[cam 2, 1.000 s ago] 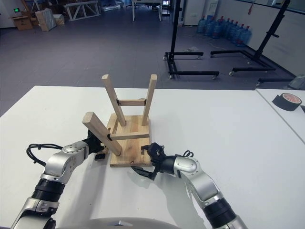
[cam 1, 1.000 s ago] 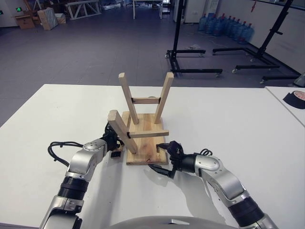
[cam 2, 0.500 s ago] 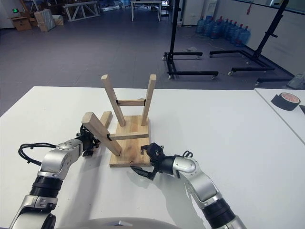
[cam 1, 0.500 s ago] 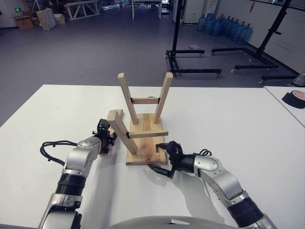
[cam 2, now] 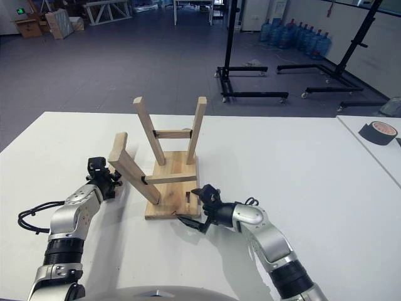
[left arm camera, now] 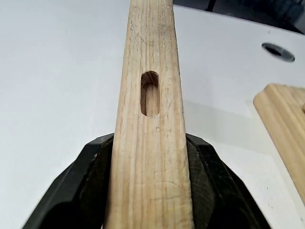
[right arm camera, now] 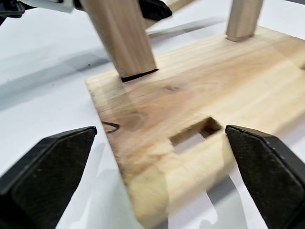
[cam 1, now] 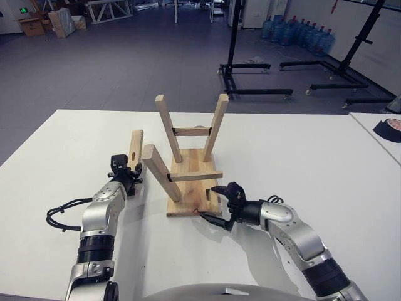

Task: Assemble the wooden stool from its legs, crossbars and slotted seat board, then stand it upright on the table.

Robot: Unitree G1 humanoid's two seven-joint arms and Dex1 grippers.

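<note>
Stool [cam 1: 187, 164] of pale wood, part-built, sat upside down mid-way across the white tabletop [cam 1: 313, 157].

Nearest: black right end effector [cam 1: 214, 204], released, its fingers spread to either side of the near right corner of the flat rectangular seat board [cam 2: 164, 205]. An empty rectangular slot [right arm camera: 194, 133] lay in that corner.

Near left corner: one square-section fitted leg [cam 1: 161, 174] leaned outward to the left. A thin near crossbar [cam 1: 197, 176] ran right from it, with its far end joined to nothing.

Left of the stool, well apart from the right arm: black left end effector [cam 1: 123, 174] clenched on the near end of a loose wooden leg [left arm camera: 150, 57] with an oval mortise in its upper face. The leg pointed away from the robot, just beside the board. Could not tell if it touched the tabletop.

Farther: two far legs [cam 1: 168, 128] [cam 1: 215, 128] stood splayed, joined by a short far crossbar [cam 1: 191, 132].

Beyond: black tape roll [cam 1: 388, 130] on a neighbouring table at right, black metal racks [cam 1: 250, 63], blue water bottles [cam 1: 301, 34] on the floor.
</note>
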